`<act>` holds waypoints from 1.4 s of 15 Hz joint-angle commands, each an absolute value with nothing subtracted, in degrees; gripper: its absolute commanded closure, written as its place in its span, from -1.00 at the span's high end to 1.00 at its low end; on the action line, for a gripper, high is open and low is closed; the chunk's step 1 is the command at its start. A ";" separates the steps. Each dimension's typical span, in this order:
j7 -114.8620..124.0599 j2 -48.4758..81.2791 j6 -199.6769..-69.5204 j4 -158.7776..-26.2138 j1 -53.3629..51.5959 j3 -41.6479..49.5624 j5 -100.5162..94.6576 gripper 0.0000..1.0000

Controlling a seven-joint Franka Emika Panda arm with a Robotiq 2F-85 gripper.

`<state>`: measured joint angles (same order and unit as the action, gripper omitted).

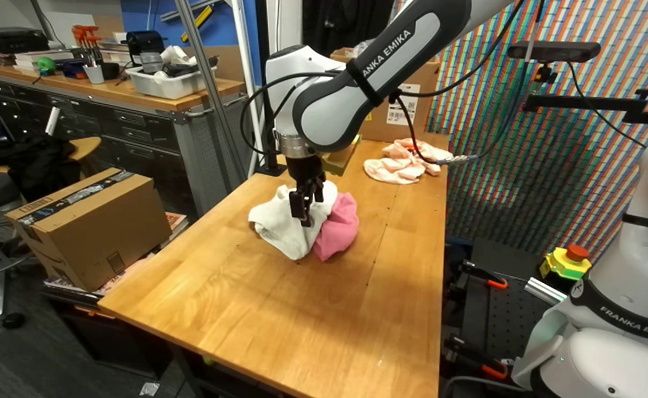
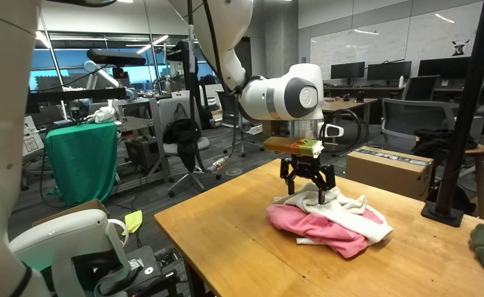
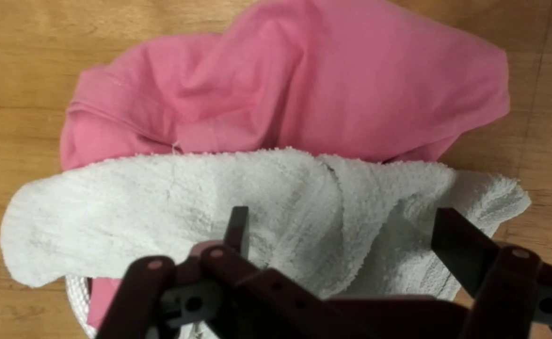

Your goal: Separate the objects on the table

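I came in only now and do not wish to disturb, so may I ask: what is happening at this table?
A robot arm has its open gripper pointing down over a white cloth, holding nothing; whether it touches the cloth, I cannot tell. The white cloth lies partly over a pink cloth on the wooden table, so these two are not separated yet. A peach cloth lies apart from them.

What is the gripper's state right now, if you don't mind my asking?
Gripper: open, holding nothing, over the white terry cloth.
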<state>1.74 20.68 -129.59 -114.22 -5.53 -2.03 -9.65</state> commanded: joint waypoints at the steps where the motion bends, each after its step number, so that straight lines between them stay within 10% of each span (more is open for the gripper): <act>1: 3.11 18.86 -133.62 -117.40 -5.73 -2.03 -9.70 1.00; 6: 3.75 19.01 -136.48 -118.62 -5.80 -1.87 -9.75 1.00; 7: 3.77 19.02 -136.64 -118.72 -5.78 -1.86 -9.71 0.55; 15: 4.10 18.20 -136.92 -119.05 -5.85 -1.89 -9.63 -0.61; 21: 6.48 13.42 -134.94 -119.62 -6.92 -1.35 -12.35 -0.71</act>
<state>4.04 18.33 -135.60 -117.50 -5.72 -2.03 -10.17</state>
